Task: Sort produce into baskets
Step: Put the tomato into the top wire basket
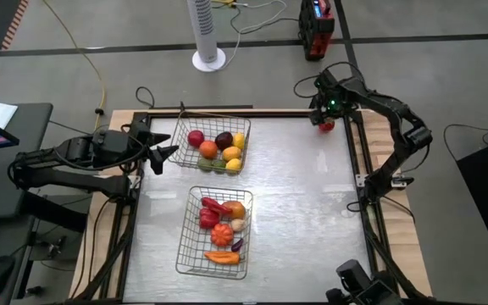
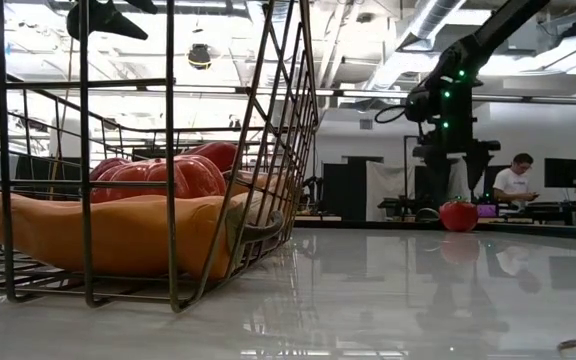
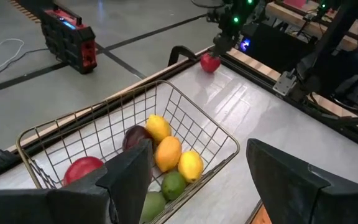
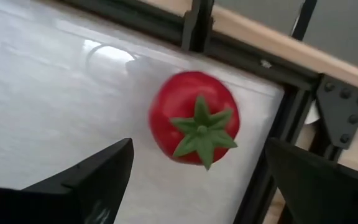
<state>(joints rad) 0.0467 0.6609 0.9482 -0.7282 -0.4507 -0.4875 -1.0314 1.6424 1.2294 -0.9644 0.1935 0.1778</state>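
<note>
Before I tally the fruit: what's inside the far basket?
The far basket holds a red apple, an orange, a dark plum, lemons and green pieces. Anything beneath them is hidden.

Tomato (image 1: 326,126) at table's (image 1: 295,195) far-right corner

White tower fan (image 1: 207,34) stands on the floor beyond the table's far edge. Red and black case (image 1: 316,27) sits on the floor to its right, white cable (image 1: 257,19) trailing between them. Yellow cable (image 1: 91,63) runs across the floor at left. Seated person (image 2: 515,184) in the room behind, at a desk
</note>
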